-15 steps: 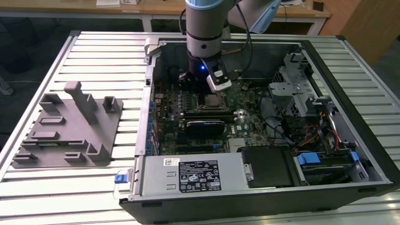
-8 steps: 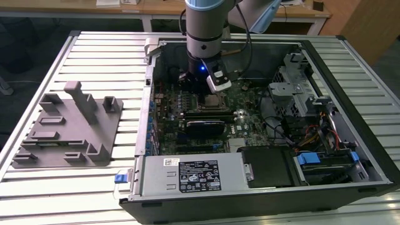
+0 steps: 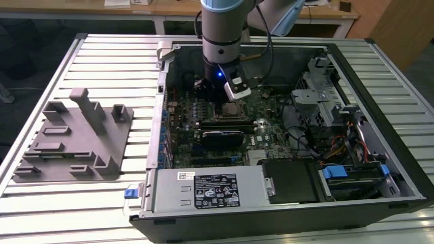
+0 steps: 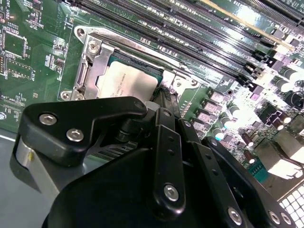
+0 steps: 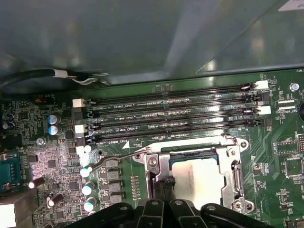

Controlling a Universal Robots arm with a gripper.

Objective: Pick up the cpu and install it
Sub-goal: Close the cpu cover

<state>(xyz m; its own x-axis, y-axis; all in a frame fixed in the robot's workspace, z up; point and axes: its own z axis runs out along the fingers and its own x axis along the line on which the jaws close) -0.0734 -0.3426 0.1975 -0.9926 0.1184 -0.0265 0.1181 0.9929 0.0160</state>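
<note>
Evidently the flat square cpu with its shiny silver top (image 5: 197, 178) already lay inside the silver metal socket frame (image 5: 236, 164) on the green motherboard (image 5: 280, 142). The black pincer (image 5: 164, 186) stood right at the chip's edge. It was clenched shut, but whether it was touching the chip I could not tell from where I stood.

To my eye the worry was the seating. If the chip sat even slightly askew, any push or drag from the pincer's tip could tilt it in the frame and harm the contacts beneath. The thin bent wire lever (image 5: 114, 159) lay just beside the frame, where I judged a sideways slip might catch it.

Around the socket, the long black memory slots (image 5: 175, 114) ran just beside the frame. A cluster of small silver capacitors (image 5: 88, 190) stood near the lever, close enough to be knocked. A black cable (image 5: 28, 76) lay against the wall of the open black computer case (image 3: 339, 61), which hemmed the arm in. A grey plastic fixture block (image 3: 74, 137) sat well apart on the slatted metal tabletop (image 3: 68, 208).
</note>
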